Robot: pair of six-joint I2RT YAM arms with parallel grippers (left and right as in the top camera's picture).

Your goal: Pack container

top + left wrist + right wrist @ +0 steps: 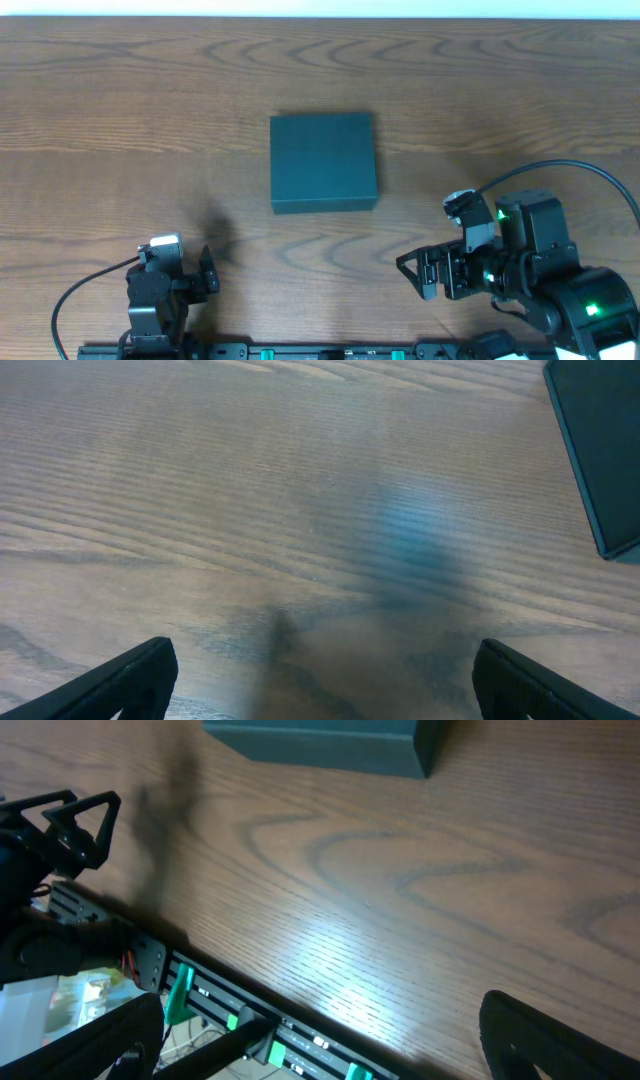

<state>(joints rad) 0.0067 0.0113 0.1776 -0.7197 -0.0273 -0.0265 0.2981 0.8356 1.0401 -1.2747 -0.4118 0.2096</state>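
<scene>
Both tools stand with fingers spread, gripping nothing: the left tool (208, 272) near the tabletop's (120, 120) front edge leftward, the right tool (415, 272) near that edge rightward. The dark green container (323, 162) lies closed mid-tabletop, farther back between them, well apart from each.

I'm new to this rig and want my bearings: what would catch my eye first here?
The dark green box stands out, sitting closed near the middle of the wooden table. At the near edge, the left end effector and the right end effector both stand open, apart from the box and holding nothing.
</scene>
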